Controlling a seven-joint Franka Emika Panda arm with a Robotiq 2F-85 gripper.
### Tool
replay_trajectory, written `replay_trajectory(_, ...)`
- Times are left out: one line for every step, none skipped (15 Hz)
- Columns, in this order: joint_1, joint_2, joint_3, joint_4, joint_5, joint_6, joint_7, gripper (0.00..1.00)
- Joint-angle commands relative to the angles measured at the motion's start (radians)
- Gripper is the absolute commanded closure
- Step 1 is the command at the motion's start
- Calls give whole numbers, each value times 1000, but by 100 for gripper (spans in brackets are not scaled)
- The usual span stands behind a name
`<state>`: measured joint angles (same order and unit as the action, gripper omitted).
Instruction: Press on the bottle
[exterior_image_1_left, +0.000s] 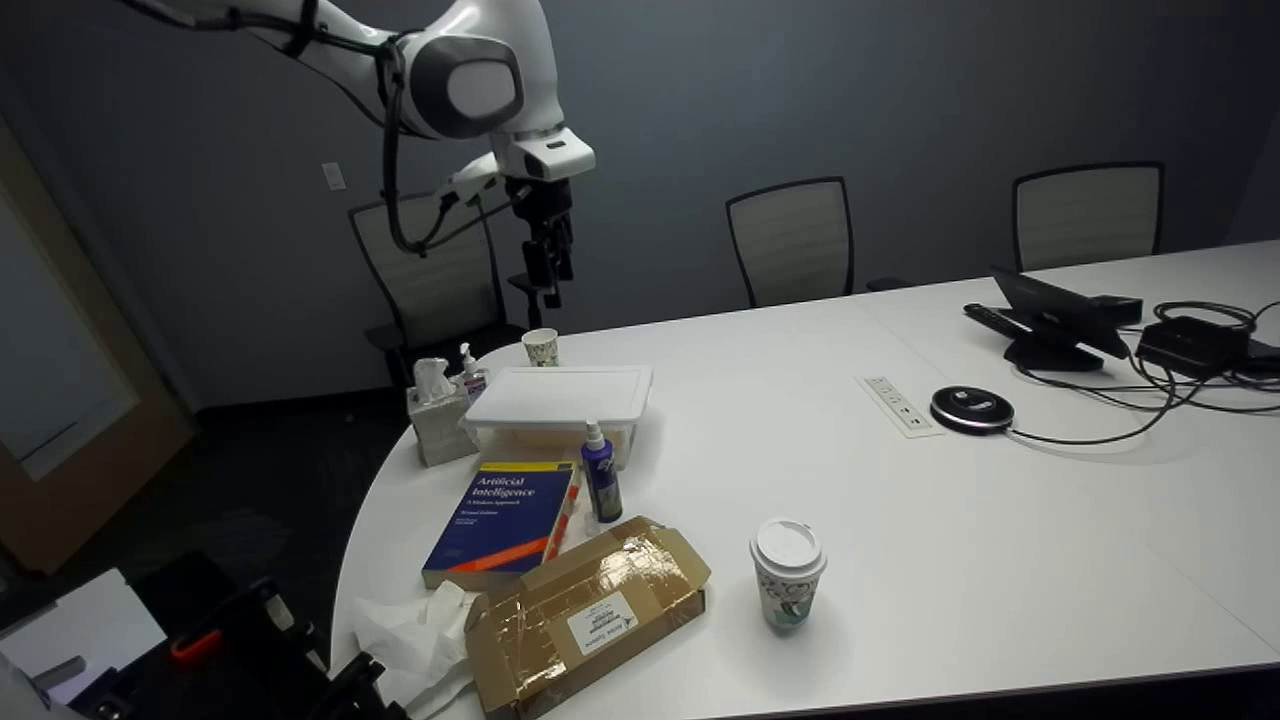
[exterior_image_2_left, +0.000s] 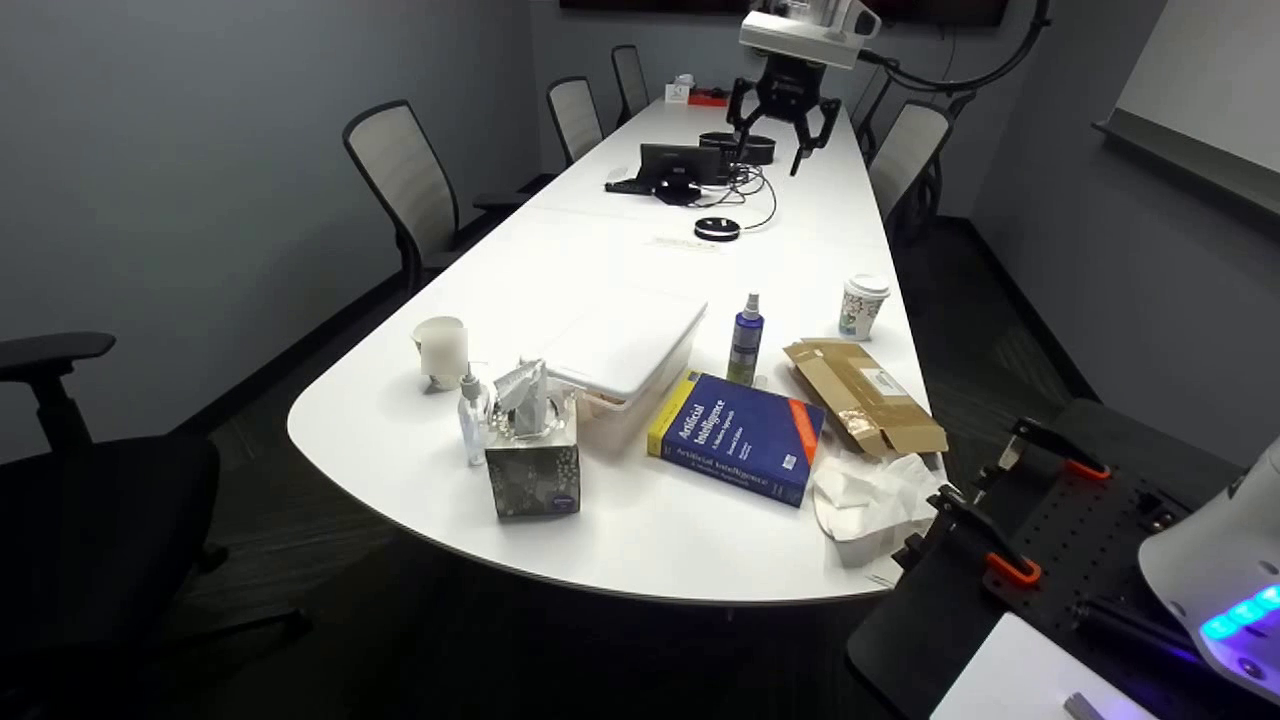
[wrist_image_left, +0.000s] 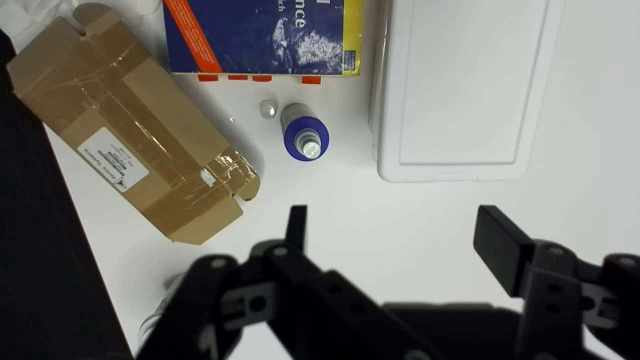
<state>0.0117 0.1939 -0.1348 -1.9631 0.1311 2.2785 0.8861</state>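
One slim bottle (exterior_image_1_left: 602, 482), blue-purple with a pale top, upright on the desk (exterior_image_1_left: 740, 430); left of centre in an exterior view, just beside the blue book (exterior_image_1_left: 505, 515) and near the white-lidded tub (exterior_image_1_left: 560, 395). Wrist view: same bottle seen from above, upper centre of the frame, below the book's edge and left of the tub. Small clear round object (wrist_image_left: 268, 109) just left of it; contact between the two cannot be judged.

State of pincer (wrist_image_left: 395, 232): fingers spread wide, one near lower centre and one at lower right of the wrist view, desk surface showing between them. In an exterior view the pincer (exterior_image_2_left: 768, 162) hangs fingers-down in the upper part of the frame, right of centre, well apart from the bottle.

Brown cardboard box (wrist_image_left: 140, 130) at upper left of the wrist view, set diagonally, apart from the bottle. Printed paper cup (exterior_image_1_left: 788, 590) with white lid upright, lower right of centre in an exterior view, right of the cardboard box. Patterned tissue box (exterior_image_2_left: 535, 480) lower left of centre in an exterior view, clear pump bottle (exterior_image_2_left: 472, 425) just left of it.
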Motion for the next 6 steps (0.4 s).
replay_trajectory(-2,-77,19,-45,-29,-42,43,0)
replay_trajectory(-4,-85,23,-48,-28,-47,45,0)
replay_trajectory(-7,-90,27,-50,-18,-53,38,0)
replay_trajectory(-8,-94,28,-54,-24,-53,40,0)
replay_trajectory(-9,-97,29,-57,-24,-52,40,0)
replay_trajectory(-9,-97,30,-59,-31,-53,43,0)
